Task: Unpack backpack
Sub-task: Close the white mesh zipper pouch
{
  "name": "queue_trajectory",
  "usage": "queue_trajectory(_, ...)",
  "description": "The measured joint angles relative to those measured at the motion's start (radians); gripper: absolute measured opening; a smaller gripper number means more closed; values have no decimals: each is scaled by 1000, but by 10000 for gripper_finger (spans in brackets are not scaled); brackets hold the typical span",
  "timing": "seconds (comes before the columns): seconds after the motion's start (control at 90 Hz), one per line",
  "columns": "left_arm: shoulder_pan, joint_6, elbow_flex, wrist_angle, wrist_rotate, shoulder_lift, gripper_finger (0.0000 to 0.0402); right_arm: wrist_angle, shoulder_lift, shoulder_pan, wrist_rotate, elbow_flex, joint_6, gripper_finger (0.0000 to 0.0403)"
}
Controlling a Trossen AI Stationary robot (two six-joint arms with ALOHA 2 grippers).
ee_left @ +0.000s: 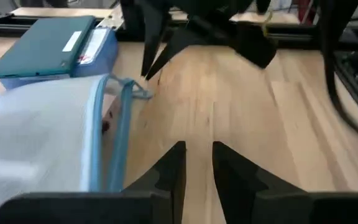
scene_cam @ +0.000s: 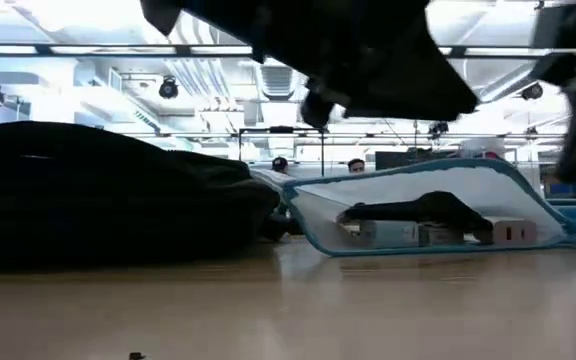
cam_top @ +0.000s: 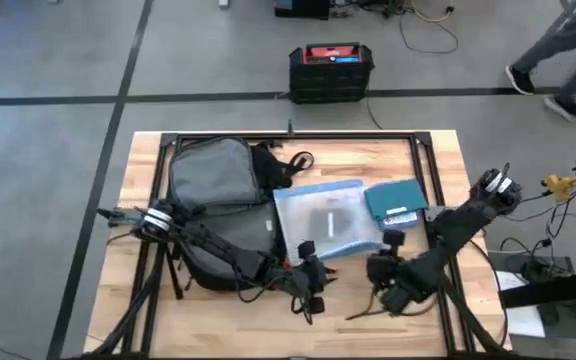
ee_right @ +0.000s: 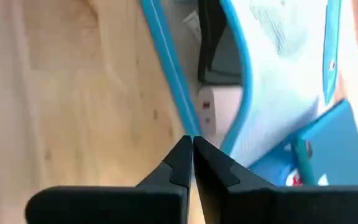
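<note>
From above, the backpack (cam_top: 218, 215) is lying on the table (cam_top: 438, 165) under the left arm, whose gripper (cam_top: 311, 290) is hovering past its edge, a clear blue-edged pouch (cam_top: 328, 222) just beyond the fingers. The right gripper (cam_top: 380, 268) is hanging near that pouch and a teal book (cam_top: 396, 201). At table height, the backpack (scene_cam: 98, 205) is lying beside the pouch (scene_cam: 438, 215). The left wrist view is showing slightly parted, empty fingers (ee_left: 169, 177). The right fingers (ee_right: 180, 163) are pressing together, empty, beside the pouch's rim.
</note>
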Motion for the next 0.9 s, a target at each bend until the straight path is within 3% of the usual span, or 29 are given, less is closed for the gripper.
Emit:
queue_trajectory(0.122,17,34,109,-18,11,72,63,-9,-85,18,2,-79,124,0)
queue_trajectory(0.4,57,-12,474,-333,14,303,63,343,-170,8,-22,-345,142,0)
queue_trajectory(0.522,60,-10,557,-344,11,372,63,564,-155,6,-65,-417,102,0)
queue_trajectory(0.689,57,-10,637,-316,11,420,63,685,-156,57,-87,-399,52,0)
queue_trajectory(0.778,61,-9,695,-296,9,466,63,580,-209,107,-8,-365,61,0)
queue_trajectory(0.9,72,-16,811,-299,-3,542,63,306,-250,138,19,-363,262,0)
